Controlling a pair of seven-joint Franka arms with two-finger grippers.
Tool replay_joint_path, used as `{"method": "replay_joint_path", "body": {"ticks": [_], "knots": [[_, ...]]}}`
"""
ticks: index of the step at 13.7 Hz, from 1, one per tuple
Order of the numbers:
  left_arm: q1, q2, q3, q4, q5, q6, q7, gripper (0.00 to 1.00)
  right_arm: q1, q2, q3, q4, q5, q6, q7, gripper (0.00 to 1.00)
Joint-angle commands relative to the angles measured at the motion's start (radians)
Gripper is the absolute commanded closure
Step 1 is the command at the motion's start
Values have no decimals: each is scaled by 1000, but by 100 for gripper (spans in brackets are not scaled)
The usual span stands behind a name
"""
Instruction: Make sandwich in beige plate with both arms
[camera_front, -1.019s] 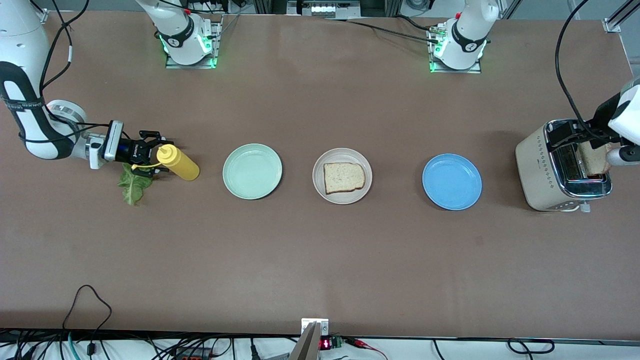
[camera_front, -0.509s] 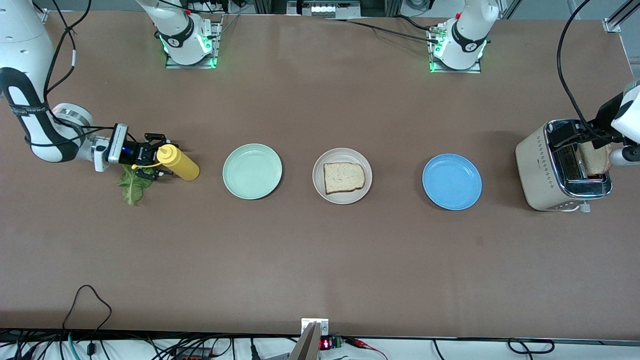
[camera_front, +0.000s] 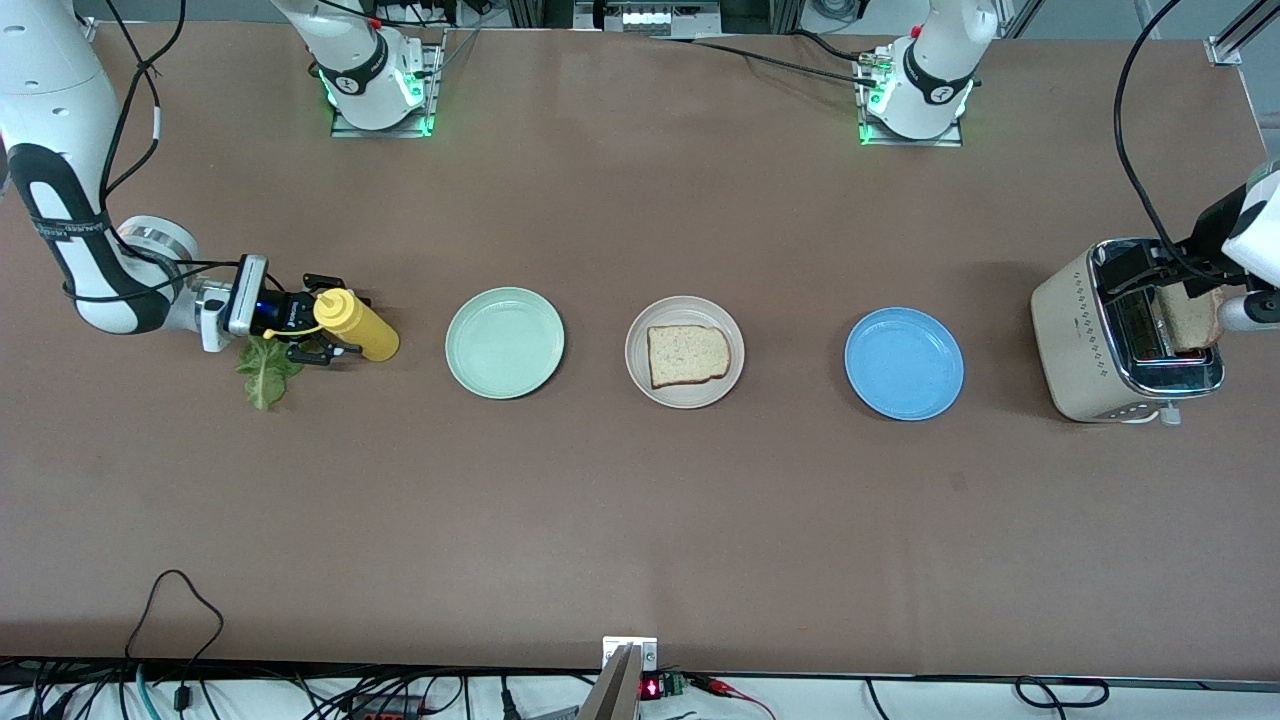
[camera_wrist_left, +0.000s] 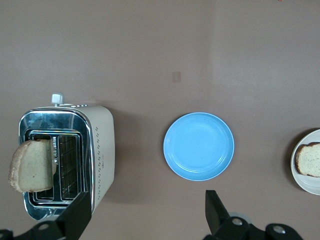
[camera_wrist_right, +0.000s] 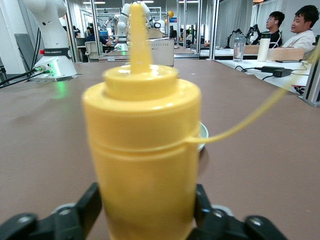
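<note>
Sauce step in hand, by the look of it, with the sandwich barely begun: one bread slice lying flat in the beige plate, nothing on it yet.

Right claw low at the table, closing around the yellow sauce bottle. In the right wrist view, one black finger beside each flank of the upright bottle body, nozzle up, yellow tether looping off to one side. Bottle base apparently on the table, not yet lifted. Just beneath the right claw's wrist, a green lettuce leaf flat on the table, untouched. Ahead of the right claw, toward the left arm's end: first the mint green plate, then the beige plate, well apart from the claw.

Left claw hanging above the toaster, spread wide and holding nothing. Below it, a second slice standing up out of one slot; the blue plate between that claw and the beige plate.

Next, as a judgement: confirm a firm squeeze low on the bottle, lift straight up clear of the leaf, carry past the mint green plate and stop over the slice before tipping. For the left claw: drop squarely over the raised slice, pinch its flat faces, pull straight up out of the slot. Worth watching: the smooth round bottle slipping or tilting in the grip, and the tether snagging.
</note>
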Motion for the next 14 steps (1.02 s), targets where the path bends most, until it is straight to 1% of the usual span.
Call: {"method": "replay_joint_path", "body": {"ticks": [1,2,4,8,9,12,13,14], "knots": [[2,-1,2,10,0,-12,13,0,6,-18,3,8,11,19,61,95],[4,-1,2,10,0,-10,13,0,11,-35,18,8,5,44,106,100],[4,-1,2,9,0,-12,13,0,14,-87,61,17,-12,96,208,100],[4,-1,10,9,-1,-10,13,0,24,-225,167,17,-99,194,505,100],[4,-1,8,10,0,-10,13,0,34,-257,184,17,-119,207,562,100],[4,1,8,10,-1,-7,12,0,101,-358,225,17,-144,274,752,100],[4,1,10,10,-1,-6,12,0,127,-385,239,17,-170,309,821,100],[4,-1,10,10,-1,-6,12,0,149,-415,271,17,-203,361,908,100]]}}
